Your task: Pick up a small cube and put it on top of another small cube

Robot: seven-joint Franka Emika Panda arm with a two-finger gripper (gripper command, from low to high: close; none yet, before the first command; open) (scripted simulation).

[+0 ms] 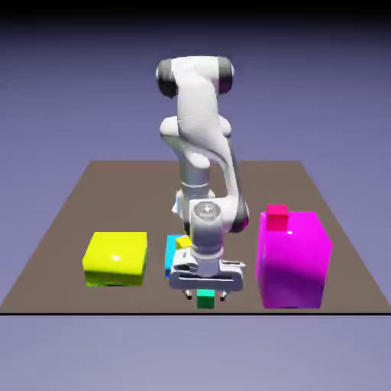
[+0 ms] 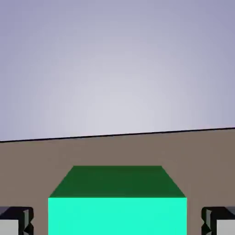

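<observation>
The desk (image 1: 122,198) is being overlooked by the arm (image 1: 200,114). At the exterior view's right, a small red cube (image 1: 277,218) is being carried by the large magenta block (image 1: 294,263). The gripper (image 1: 205,296) is being held wide, its 2 fingertips (image 2: 25,221) being kept apart from the green cube (image 2: 117,215) between them, near the desk's front edge. The yellow cube (image 1: 183,242) is being partly hidden behind the hand.

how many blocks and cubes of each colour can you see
yellow: 2, large flat block and small cube
blue: 1, partly hidden block
green: 1, small cube
magenta: 1, large tall block
red: 1, small cube
total: 6
</observation>
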